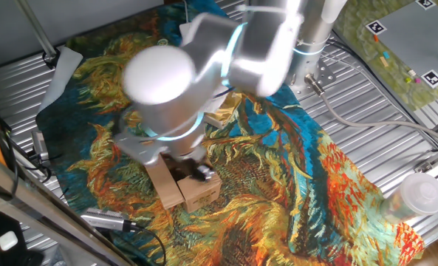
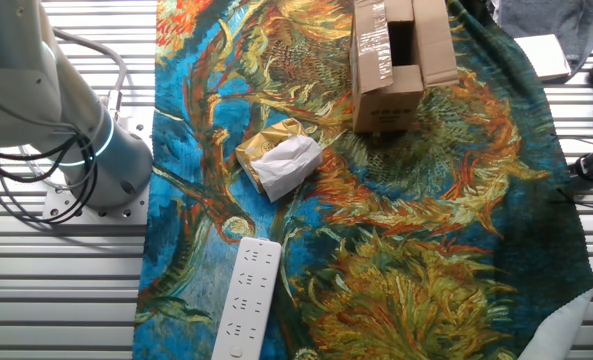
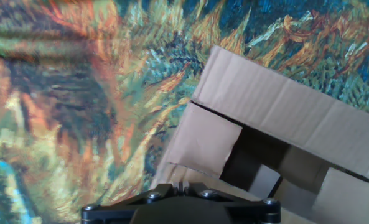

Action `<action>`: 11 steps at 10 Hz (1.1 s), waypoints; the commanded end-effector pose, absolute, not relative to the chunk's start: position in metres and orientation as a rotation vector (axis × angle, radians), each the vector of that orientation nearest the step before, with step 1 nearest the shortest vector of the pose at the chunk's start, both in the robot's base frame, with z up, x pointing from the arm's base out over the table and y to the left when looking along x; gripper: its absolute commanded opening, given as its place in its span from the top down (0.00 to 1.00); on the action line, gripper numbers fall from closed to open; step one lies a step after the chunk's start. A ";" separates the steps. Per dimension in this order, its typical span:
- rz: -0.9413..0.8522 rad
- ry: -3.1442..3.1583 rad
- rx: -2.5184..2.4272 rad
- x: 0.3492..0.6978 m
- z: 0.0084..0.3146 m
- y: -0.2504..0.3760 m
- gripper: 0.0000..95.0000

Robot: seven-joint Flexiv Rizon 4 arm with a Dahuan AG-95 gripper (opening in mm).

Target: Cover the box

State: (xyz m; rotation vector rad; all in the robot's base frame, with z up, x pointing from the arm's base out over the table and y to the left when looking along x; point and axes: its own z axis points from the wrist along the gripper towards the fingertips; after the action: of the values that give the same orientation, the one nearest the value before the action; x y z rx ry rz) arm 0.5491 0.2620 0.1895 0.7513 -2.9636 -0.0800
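Note:
The box (image 1: 196,191) is a small brown cardboard box on the sunflower cloth, partly under my arm. In the other fixed view the box (image 2: 388,95) stands near the top with its flaps up and its dark inside showing. In the hand view the box (image 3: 277,106) fills the right half, one long flap spread flat, a shorter flap folded partly over the opening. My gripper (image 1: 195,171) hangs just over the box's top. In the hand view the gripper (image 3: 181,185) sits at the bottom edge with its fingers together, by the near flap's edge. The gripper does not show in the other fixed view.
A crumpled white-and-yellow wrapper (image 2: 281,160) lies left of the box. A white power strip (image 2: 246,298) lies at the cloth's near edge. The arm's base (image 2: 86,160) stands on the slatted metal table. A clear plastic cup (image 1: 418,196) stands at the right.

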 end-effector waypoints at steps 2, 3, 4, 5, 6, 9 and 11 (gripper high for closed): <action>-0.094 -2.945 0.831 0.603 0.183 0.251 1.00; -0.094 -2.943 0.837 0.611 0.181 0.250 1.00; -0.092 -2.939 0.846 0.623 0.178 0.250 1.00; -0.094 -2.937 0.858 0.630 0.176 0.249 1.00; -0.096 -2.940 0.864 0.633 0.173 0.248 1.00; -0.090 -2.948 0.914 0.640 0.161 0.244 1.00; -0.090 -2.951 0.925 0.644 0.154 0.243 1.00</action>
State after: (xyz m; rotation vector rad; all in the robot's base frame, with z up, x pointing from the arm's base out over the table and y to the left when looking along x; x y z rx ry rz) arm 0.6429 0.2407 0.1537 0.9291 -2.9608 -0.0875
